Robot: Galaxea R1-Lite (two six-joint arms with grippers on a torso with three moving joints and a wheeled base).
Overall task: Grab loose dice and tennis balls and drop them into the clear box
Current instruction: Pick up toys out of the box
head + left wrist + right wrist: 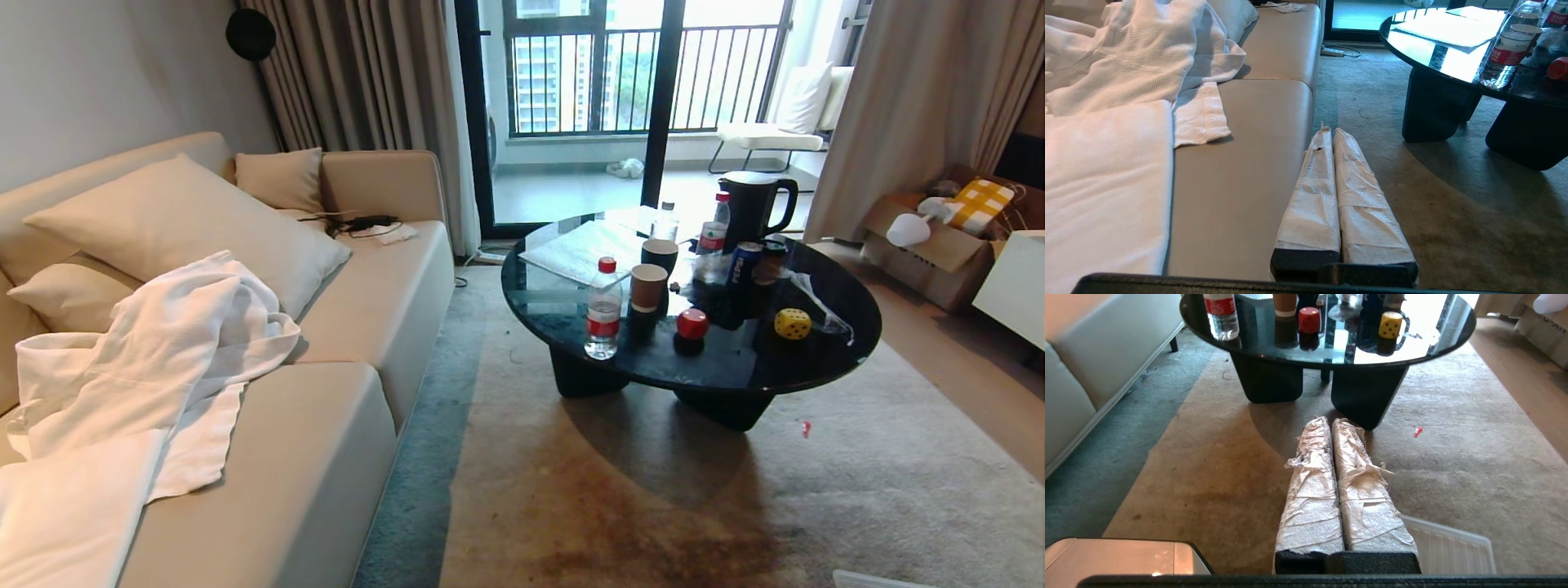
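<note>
A red die (pixel 692 324) and a yellow die (pixel 793 323) stand on the near part of the round black glass table (pixel 849 343). The right wrist view shows the red die (pixel 1309 319) and the yellow die (pixel 1390 325) too. No tennis balls are in view, but the clear box is, on the carpet. My left gripper (pixel 1331 131), its fingers wrapped in white paper, is shut and empty, high beside the sofa's front edge. My right gripper (pixel 1330 420), wrapped the same way, is shut and empty over the carpet in front of the table. Neither arm shows in the head view.
The table also holds a water bottle (pixel 603 310), paper cups (pixel 649 287), a Pepsi can (pixel 743 263) and a black kettle (pixel 755 208). A sofa (pixel 326 457) with a white towel (pixel 155 359) fills the left. The ribbed clear box (pixel 1453 547) lies on the carpet.
</note>
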